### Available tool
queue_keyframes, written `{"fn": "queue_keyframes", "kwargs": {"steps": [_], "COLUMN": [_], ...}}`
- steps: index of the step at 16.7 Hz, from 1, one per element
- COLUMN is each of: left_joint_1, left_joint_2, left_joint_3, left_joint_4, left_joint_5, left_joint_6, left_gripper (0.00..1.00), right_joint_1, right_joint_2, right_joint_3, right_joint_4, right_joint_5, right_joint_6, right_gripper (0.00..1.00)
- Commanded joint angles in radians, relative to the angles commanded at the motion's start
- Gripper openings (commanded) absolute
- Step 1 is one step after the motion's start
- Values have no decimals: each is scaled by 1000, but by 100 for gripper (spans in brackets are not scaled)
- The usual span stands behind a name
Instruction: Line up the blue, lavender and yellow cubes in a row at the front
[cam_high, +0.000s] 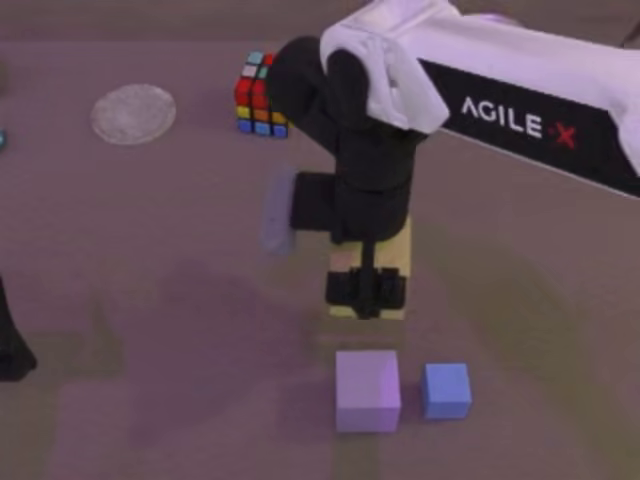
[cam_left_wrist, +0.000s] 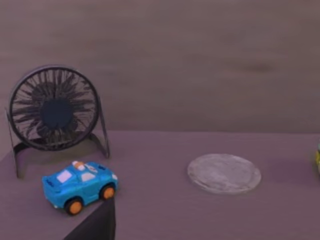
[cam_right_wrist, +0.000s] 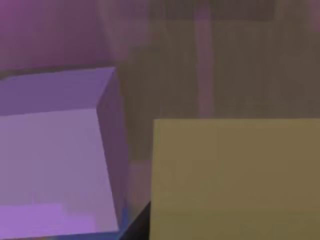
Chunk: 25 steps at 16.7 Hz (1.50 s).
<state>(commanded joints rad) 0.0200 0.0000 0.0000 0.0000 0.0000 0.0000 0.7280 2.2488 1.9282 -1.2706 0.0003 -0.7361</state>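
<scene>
The yellow cube (cam_high: 401, 248) is near the table's middle, mostly covered by my right gripper (cam_high: 367, 295), which is shut on it from above. In the right wrist view the yellow cube (cam_right_wrist: 235, 180) fills the near side, with one dark finger (cam_right_wrist: 136, 226) against its edge. The lavender cube (cam_high: 367, 390) rests at the front, just ahead of the gripper, and shows large in the wrist view (cam_right_wrist: 55, 165). The small blue cube (cam_high: 446, 390) sits just to its right, a narrow gap between them. My left arm (cam_high: 10, 345) is parked at the left edge.
A multicoloured puzzle cube (cam_high: 260, 95) stands at the back, beside the right arm. A round grey disc (cam_high: 133, 113) lies at the back left. The left wrist view shows a small black fan (cam_left_wrist: 55, 110), a blue toy car (cam_left_wrist: 80, 185) and the disc (cam_left_wrist: 224, 173).
</scene>
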Motion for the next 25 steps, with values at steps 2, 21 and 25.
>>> {"fn": "queue_keyframes", "kwargs": {"steps": [2, 21, 25], "left_joint_1": [0, 0, 0], "left_joint_2": [0, 0, 0], "left_joint_3": [0, 0, 0], "left_joint_4": [0, 0, 0], "left_joint_5": [0, 0, 0], "left_joint_6": [0, 0, 0], "left_gripper": [100, 100, 100], "right_joint_1": [115, 300, 300], "right_joint_2": [69, 180, 180], "right_joint_3": [140, 77, 76], "right_joint_4": [-57, 127, 128], "right_joint_5": [0, 4, 4], "right_joint_6": [74, 208, 208], "right_gripper": [0, 0, 8]}}
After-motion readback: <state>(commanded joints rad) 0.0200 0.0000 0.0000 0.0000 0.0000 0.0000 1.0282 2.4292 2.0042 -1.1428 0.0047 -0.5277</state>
